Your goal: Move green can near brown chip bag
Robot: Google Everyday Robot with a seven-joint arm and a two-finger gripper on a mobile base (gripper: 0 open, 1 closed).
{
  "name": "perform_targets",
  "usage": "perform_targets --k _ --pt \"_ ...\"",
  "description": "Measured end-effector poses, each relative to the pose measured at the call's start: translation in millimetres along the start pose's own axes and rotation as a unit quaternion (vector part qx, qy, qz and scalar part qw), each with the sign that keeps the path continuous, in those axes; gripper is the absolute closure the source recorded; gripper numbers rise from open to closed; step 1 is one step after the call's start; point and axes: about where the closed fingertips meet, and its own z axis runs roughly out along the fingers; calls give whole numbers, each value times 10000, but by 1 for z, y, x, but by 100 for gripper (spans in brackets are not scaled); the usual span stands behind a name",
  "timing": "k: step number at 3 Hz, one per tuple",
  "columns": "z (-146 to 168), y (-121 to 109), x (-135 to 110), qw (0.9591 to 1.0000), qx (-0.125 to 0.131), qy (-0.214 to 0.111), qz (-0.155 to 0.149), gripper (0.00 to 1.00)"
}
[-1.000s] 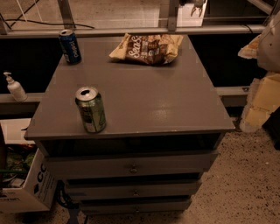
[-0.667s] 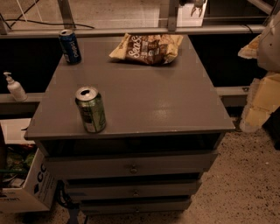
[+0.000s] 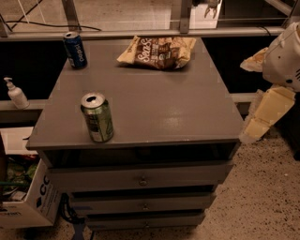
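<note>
The green can (image 3: 97, 117) stands upright near the front left edge of the grey drawer cabinet's top (image 3: 154, 108). Its silver top faces up. The brown chip bag (image 3: 158, 51) lies flat at the back centre of the cabinet top, far from the can. My gripper (image 3: 210, 5) shows only partly at the right edge of the camera view, by the right side of the cabinet top and right of the bag, well away from the can. My white and cream arm (image 3: 276, 89) hangs at the right side of the view.
A dark blue soda can (image 3: 75, 49) stands at the back left corner of the cabinet top. A white pump bottle (image 3: 16, 93) sits on a ledge to the left. A cardboard box (image 3: 28, 197) stands on the floor at lower left. A metal rail (image 3: 140, 33) runs behind the cabinet.
</note>
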Motion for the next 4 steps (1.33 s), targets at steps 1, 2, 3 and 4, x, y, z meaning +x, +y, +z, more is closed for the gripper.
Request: perform_targets --k 1,2,3,4 --pt "19 5 -24 9957 -200 -894 124 0" --pt "46 9 -60 9786 -620 -1942 267 0" --pt "54 22 -106 9581 -1129 -2616 285 0" --pt "54 22 -106 9581 -1129 -2616 284 0"
